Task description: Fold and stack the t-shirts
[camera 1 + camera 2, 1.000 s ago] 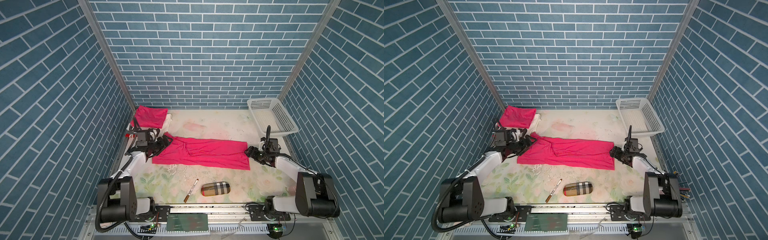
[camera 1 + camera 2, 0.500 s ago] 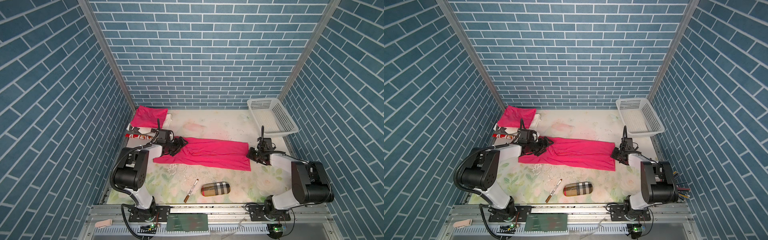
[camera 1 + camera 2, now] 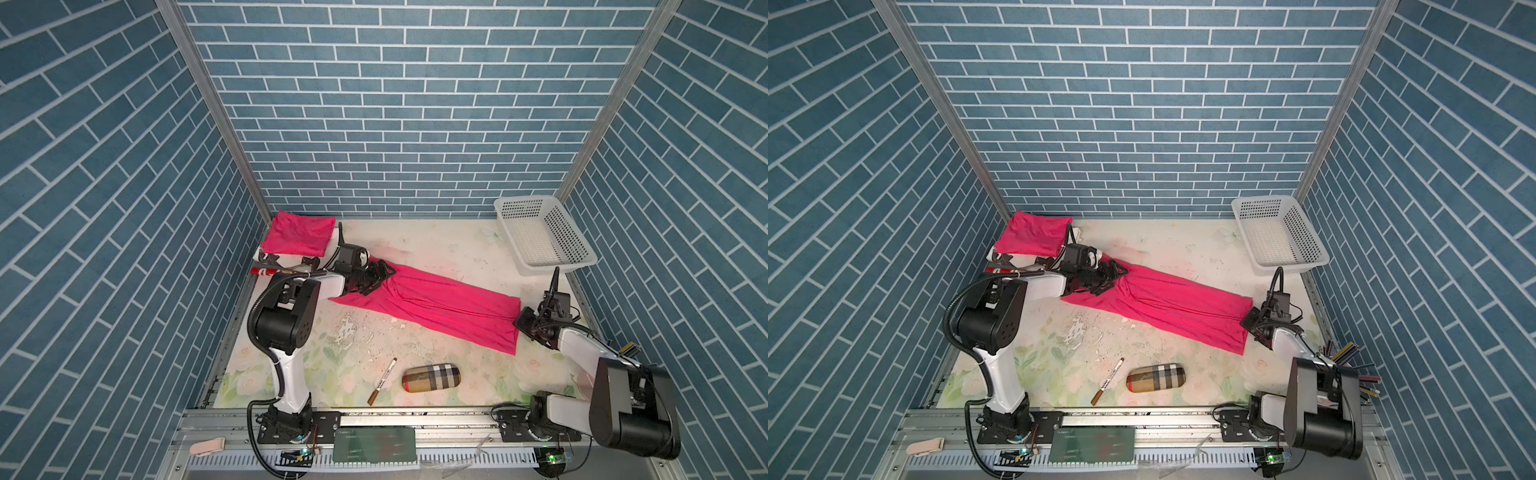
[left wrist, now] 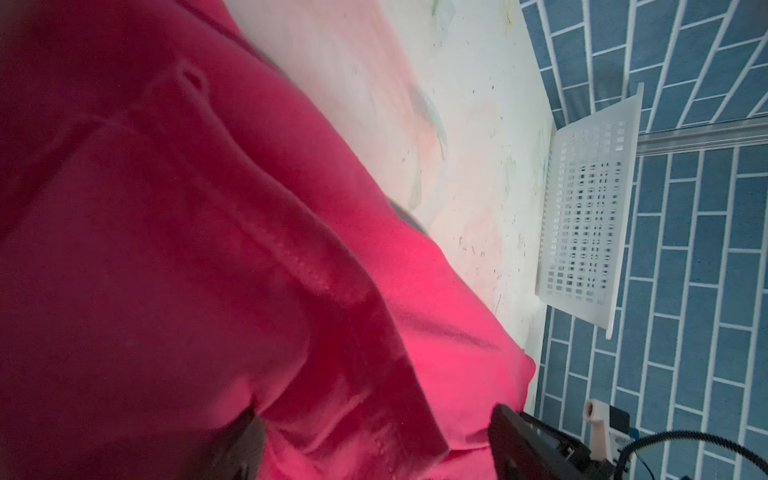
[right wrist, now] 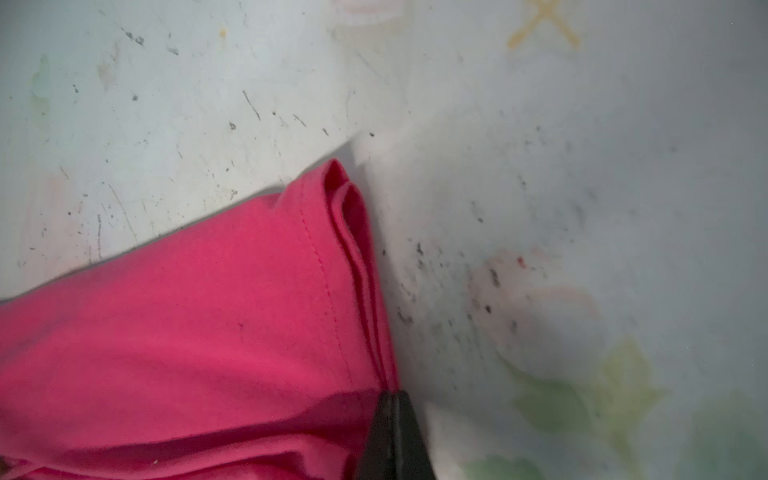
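Right wrist view only: right fingers [image 5: 376, 453] clamped on the t-shirt [image 5: 208, 311] hem; left wrist view: left fingers [image 4: 515, 444] spread wide

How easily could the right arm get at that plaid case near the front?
Probably yes: the plaid case lies in the open, a pen beside it. But the right gripper is shut on the t-shirt hem and must let go first.

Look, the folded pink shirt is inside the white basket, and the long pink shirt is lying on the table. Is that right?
Not quite. The white basket is empty; the folded pink shirt lies outside it, in the other back corner, as both top views show. The long pink shirt does lie on the table.
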Robot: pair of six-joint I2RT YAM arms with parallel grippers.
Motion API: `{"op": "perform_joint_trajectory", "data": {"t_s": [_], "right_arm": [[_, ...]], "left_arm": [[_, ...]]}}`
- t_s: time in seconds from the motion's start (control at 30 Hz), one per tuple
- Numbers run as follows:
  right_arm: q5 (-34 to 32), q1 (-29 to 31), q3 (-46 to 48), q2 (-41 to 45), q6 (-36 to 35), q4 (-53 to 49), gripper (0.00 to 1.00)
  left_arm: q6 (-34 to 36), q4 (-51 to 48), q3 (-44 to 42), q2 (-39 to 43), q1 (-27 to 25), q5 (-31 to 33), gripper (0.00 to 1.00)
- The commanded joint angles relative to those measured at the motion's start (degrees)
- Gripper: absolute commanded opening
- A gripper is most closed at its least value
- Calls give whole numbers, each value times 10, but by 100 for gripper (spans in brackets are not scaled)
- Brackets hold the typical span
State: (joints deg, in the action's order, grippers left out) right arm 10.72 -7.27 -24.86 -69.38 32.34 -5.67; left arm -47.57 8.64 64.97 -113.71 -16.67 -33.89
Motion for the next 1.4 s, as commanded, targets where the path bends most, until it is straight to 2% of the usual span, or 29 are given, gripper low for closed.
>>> {"op": "perform_joint_trajectory", "data": {"t_s": [0.0, 0.17, 0.27, 0.33, 0.43, 0.53, 0.67, 0.73, 0.77, 0.83, 0.87, 1.07, 1.17, 1.37], "right_arm": [[-12, -4, -2, 38, 10, -49, 17], [-10, 2, -53, 94, -36, -89, 54], [-8, 31, -97, 103, -71, -83, 72], [-5, 70, -114, 84, -97, -43, 82], [8, 125, -157, 14, -112, 0, 88], [15, 203, -214, -71, -157, 48, 92], [32, 287, -302, -180, -246, 83, 93], [68, 302, -340, -232, -267, 100, 93], [87, 308, -363, -261, -273, 109, 93], [98, 323, -428, -322, -293, 89, 93], [93, 335, -466, -355, -309, 66, 93], [101, 373, -655, -519, -337, 6, 94], [93, 387, -742, -596, -335, -25, 94], [18, 416, -886, -713, -326, -98, 94]], "left_arm": [[15, -65, 45, -53, -16, 39, 87], [56, -145, 155, -86, -39, 54, 87], [121, -226, 204, -61, -40, 116, 87], [169, -279, 233, -38, -40, 169, 87], [221, -322, 245, 14, -41, 257, 87], [254, -324, 217, 89, -42, 339, 87], [275, -262, 103, 231, -42, 447, 87], [218, -221, 22, 301, -36, 501, 87], [174, -214, -19, 335, -24, 487, 87], [168, -154, -94, 391, 28, 343, 87], [154, -138, -120, 412, 44, 298, 87], [131, -180, -176, 439, 37, 229, 87], [115, -166, -217, 453, 32, 202, 87], [109, -153, -262, 465, 28, 189, 87]]}}
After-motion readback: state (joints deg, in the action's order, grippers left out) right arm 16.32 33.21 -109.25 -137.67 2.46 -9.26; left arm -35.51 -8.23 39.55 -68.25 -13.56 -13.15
